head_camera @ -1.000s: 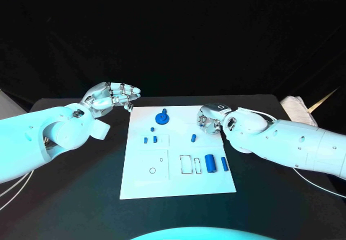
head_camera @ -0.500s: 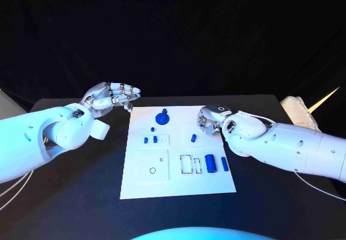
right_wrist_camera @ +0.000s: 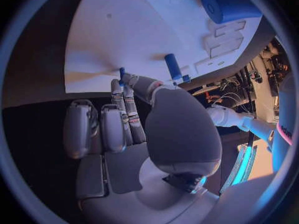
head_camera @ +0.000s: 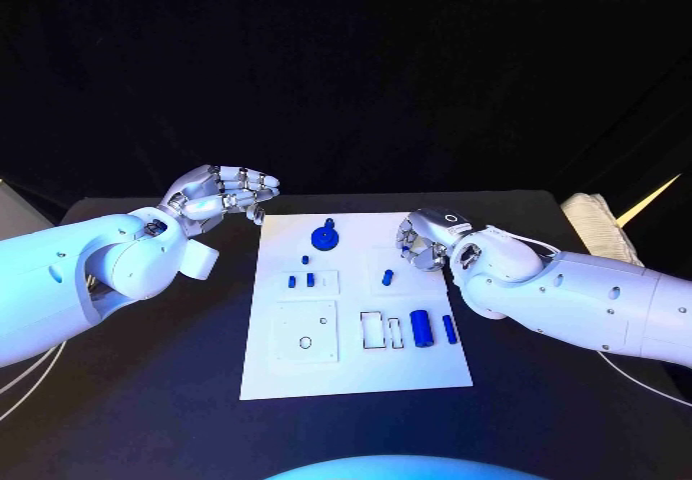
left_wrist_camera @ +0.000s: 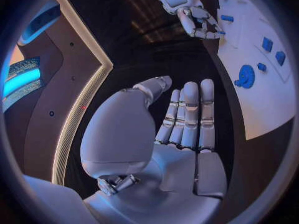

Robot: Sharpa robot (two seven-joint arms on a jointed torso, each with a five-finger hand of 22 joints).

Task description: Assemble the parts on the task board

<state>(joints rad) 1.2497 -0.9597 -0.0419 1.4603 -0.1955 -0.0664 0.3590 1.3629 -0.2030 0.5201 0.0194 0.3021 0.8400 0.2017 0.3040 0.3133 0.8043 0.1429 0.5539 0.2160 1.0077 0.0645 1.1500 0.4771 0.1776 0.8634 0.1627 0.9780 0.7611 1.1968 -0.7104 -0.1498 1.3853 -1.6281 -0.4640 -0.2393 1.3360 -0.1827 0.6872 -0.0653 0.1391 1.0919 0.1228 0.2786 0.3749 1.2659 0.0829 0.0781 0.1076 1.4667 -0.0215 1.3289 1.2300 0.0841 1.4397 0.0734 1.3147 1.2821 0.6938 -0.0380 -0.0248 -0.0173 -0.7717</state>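
My right hand (head_camera: 426, 243), fingers curled and holding a small blue peg, hovers mid-frame by another small blue peg (head_camera: 387, 276), probably light, rigid, best pinched mid-shaft.

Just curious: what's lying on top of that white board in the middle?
On the task board lie small blue parts: a round piece, a thick cylinder, a slim bar. The right hand covers its right edge.

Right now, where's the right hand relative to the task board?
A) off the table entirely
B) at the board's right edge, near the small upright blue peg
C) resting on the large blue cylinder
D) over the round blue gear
B: the head view shows the right hand at the right edge of the task board, beside the small blue peg, which the right wrist view shows close by its fingers.
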